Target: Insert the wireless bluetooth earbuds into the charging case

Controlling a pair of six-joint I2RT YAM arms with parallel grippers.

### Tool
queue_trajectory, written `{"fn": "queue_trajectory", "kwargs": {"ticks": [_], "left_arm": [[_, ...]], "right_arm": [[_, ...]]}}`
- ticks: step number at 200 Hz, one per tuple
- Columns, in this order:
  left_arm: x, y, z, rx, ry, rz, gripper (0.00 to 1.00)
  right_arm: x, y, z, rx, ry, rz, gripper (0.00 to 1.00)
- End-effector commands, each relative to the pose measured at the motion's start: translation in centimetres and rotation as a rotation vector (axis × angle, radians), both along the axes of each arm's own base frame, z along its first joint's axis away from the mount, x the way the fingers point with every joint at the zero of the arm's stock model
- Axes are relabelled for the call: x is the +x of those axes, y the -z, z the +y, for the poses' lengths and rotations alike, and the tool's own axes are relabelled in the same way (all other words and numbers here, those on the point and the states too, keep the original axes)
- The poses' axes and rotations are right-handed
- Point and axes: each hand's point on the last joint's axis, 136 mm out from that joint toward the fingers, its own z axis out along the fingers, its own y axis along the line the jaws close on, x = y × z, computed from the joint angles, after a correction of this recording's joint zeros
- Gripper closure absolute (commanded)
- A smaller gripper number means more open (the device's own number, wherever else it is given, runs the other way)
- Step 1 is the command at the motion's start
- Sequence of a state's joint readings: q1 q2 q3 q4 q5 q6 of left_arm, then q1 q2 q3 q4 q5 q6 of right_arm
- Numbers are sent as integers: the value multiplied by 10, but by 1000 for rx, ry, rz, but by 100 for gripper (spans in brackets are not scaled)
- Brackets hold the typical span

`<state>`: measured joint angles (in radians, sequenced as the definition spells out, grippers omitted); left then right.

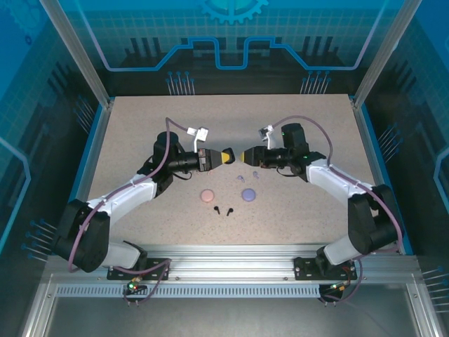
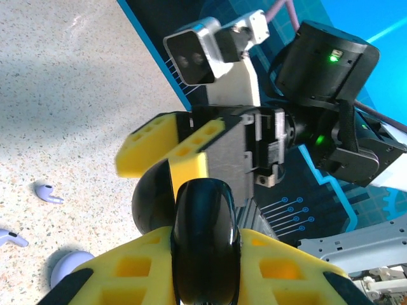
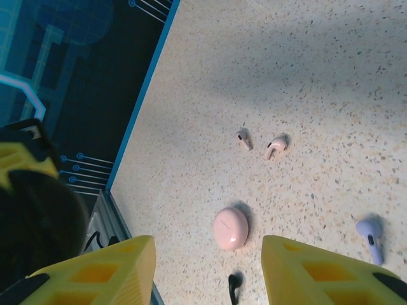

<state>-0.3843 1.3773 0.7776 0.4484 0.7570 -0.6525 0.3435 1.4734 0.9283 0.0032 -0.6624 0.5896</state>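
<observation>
My left gripper is shut on a glossy black charging case, held edge-on above the table's middle. A black domed part, apparently its lid, stands out to the left. My right gripper faces it tip to tip, and its yellow fingers hover right at that lid. The right gripper is open with a black earbud on the table showing between its fingers. On the table below lie two pale pink earbuds, two lavender earbuds and two black earbuds.
A shut pink case and a shut lavender case sit on the speckled table below the grippers. Blue-rimmed circuit-patterned walls enclose the table. An aluminium rail runs along the near edge by the arm bases.
</observation>
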Motion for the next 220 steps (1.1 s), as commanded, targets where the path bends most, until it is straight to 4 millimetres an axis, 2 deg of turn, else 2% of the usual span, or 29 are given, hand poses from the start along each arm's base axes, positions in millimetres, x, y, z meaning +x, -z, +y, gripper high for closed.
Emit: {"fn": "queue_trajectory", "kwargs": {"ticks": [1,25,66,154,220], "left_arm": [[-1,-18,-6,-34,42,-47,100],[-4,-21,-9,-50,81,-46,100],[-6,-29,-16,-69,127,-50,100],[-8,-35,-25,-73,154,-64,100],[-2,-34,-25,-67,134,-66,100]], "right_arm": [[-15,-30,-5,47,-54,-76,51],[-22,-45,2,91,-120,-92,51],[-17,-56,10,117,-154,-96,53],[-8,-47,14,104,-146,-71,61],[-20,-41,15,97,-174,-63,62]]}}
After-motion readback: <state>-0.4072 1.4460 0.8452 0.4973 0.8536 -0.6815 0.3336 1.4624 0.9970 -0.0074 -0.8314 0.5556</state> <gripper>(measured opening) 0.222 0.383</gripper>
